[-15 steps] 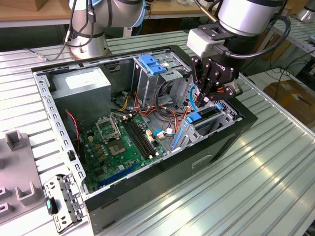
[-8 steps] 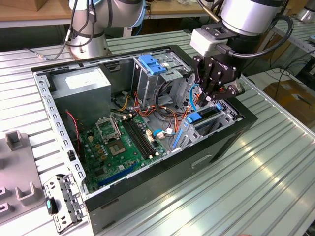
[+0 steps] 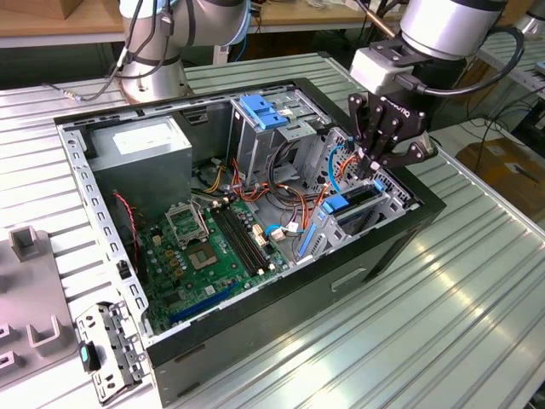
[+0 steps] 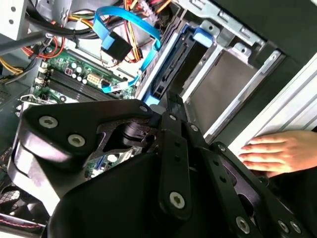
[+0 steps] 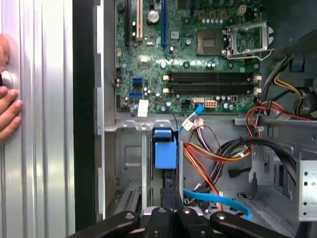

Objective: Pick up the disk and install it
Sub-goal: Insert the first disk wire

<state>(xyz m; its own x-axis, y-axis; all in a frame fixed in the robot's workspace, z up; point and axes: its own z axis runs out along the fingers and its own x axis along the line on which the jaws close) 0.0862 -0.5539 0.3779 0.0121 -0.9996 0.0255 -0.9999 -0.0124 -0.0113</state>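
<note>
The disk (image 3: 352, 207) stands on edge in the drive bay at the exterior view's right end of the open computer case (image 3: 77, 179); its blue plastic bracket (image 5: 165, 148) shows in both wrist views. My black gripper (image 3: 373, 168) hangs directly over that bay. Its fingers are shut together, and their tips (image 5: 171, 192) sit at the disk's upper edge beside the bracket. In the second wrist view the gripper (image 4: 172, 102) points along the disk's dark side (image 4: 166, 74) into the slot. Most of the disk is hidden inside the bay.
A person's hand (image 4: 277, 151) rests on the ribbed table beside the case, also seen in the first wrist view (image 5: 7, 111). Orange wires and a blue cable (image 4: 126, 22) lie near the bay. The motherboard (image 3: 213, 247), grey power-supply box (image 3: 140, 149) and blue-topped cage (image 3: 260, 115) fill the case.
</note>
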